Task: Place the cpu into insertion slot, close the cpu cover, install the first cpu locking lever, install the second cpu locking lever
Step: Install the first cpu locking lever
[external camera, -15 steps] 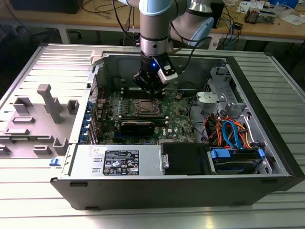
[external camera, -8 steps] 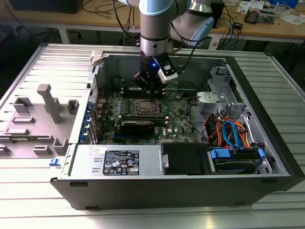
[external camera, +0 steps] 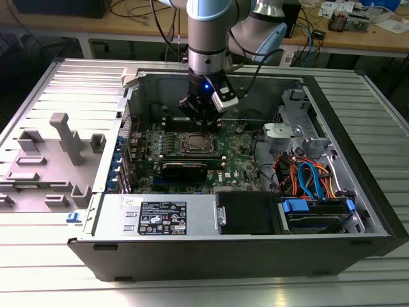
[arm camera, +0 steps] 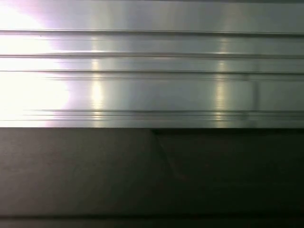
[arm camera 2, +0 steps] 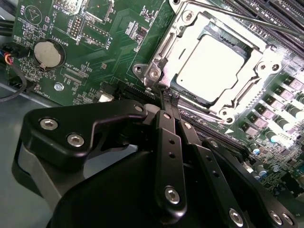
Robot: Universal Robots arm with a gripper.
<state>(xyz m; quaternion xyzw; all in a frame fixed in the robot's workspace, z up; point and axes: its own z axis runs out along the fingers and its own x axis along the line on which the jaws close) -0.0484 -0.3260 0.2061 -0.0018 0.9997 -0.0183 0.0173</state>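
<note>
I see my gripper [arm camera 2: 169, 97] with its fingers pressed together, holding nothing, tips down at the 7 o'clock edge of the insertion slot [arm camera 2: 156, 71] in the second wrist view. The cpu [arm camera 2: 216, 64] sits in the slot, and the cpu cover [arm camera 2: 256, 59] lies flat around it. In the exterior view the slot [external camera: 196, 142] sits mid-board.

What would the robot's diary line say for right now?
claw: shut, empty, beside socket edge | cpu: seated in insertion slot | cpu cover: closed over it | locking lever: raised
</note>
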